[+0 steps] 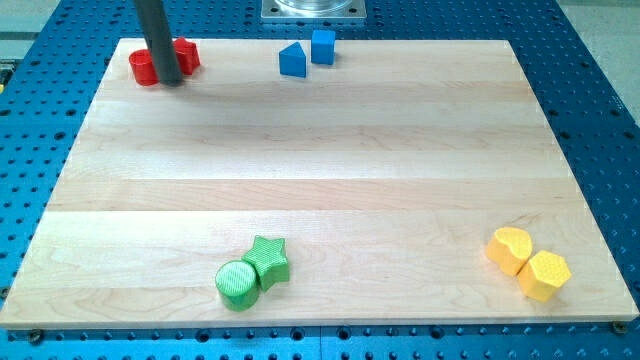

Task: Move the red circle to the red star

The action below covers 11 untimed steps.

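The red circle (144, 67) lies at the board's top left corner. The red star (186, 55) lies just to its right, partly hidden by my rod. The two red blocks look close together or touching; the rod hides the gap. My tip (170, 82) rests on the board right between them, at their lower edge.
A blue triangular block (291, 61) and a blue cube (322, 46) sit at the view's top centre. A green circle (236, 284) and green star (269, 261) touch at the bottom centre. A yellow heart (509, 249) and yellow hexagon (544, 275) sit at the bottom right. The wooden board (320, 180) lies on a blue perforated table.
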Motion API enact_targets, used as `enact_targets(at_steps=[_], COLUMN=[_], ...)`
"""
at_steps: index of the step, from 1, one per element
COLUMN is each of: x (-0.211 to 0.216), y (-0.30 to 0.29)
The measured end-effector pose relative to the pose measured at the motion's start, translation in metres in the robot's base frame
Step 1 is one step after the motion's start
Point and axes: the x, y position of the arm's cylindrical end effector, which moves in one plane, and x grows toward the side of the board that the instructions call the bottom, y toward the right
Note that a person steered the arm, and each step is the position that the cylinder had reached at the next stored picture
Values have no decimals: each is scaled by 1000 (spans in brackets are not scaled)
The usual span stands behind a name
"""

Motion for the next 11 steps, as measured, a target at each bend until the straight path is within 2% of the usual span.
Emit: enact_targets(at_steps=[1,2,3,4,5,6,7,8,9,11], x=[18,0,-44,-54,-47,-7,22,16,-8,16], y=[25,73,50,18,8,19,-50,-83,-72,-47])
